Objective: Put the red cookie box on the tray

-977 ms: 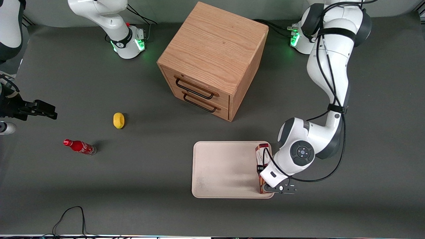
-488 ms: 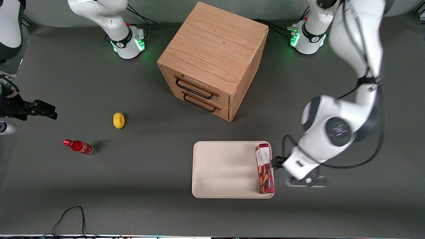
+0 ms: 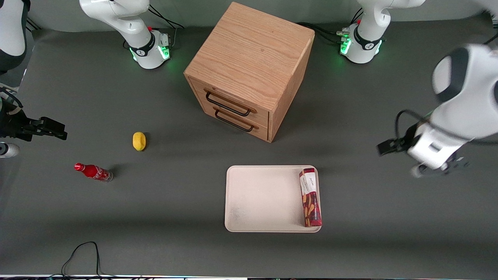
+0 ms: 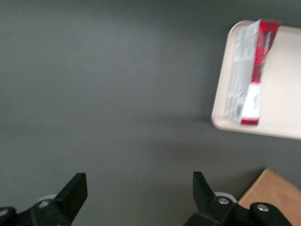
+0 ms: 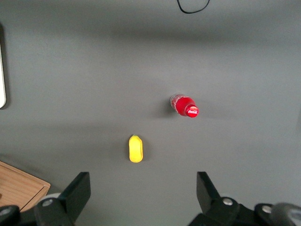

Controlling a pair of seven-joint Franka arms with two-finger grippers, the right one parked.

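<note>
The red cookie box (image 3: 310,197) is lying flat on the tray (image 3: 264,198), along its edge toward the working arm's end of the desk (image 3: 175,202). The gripper (image 4: 139,190) is hanging above bare desk, well apart from the tray, its fingers (image 4: 75,190) spread wide and holding nothing

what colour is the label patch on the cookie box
White, at the end of the red cookie box nearer the cabinet; it lies on the tray. Clearest in the front view.
</note>
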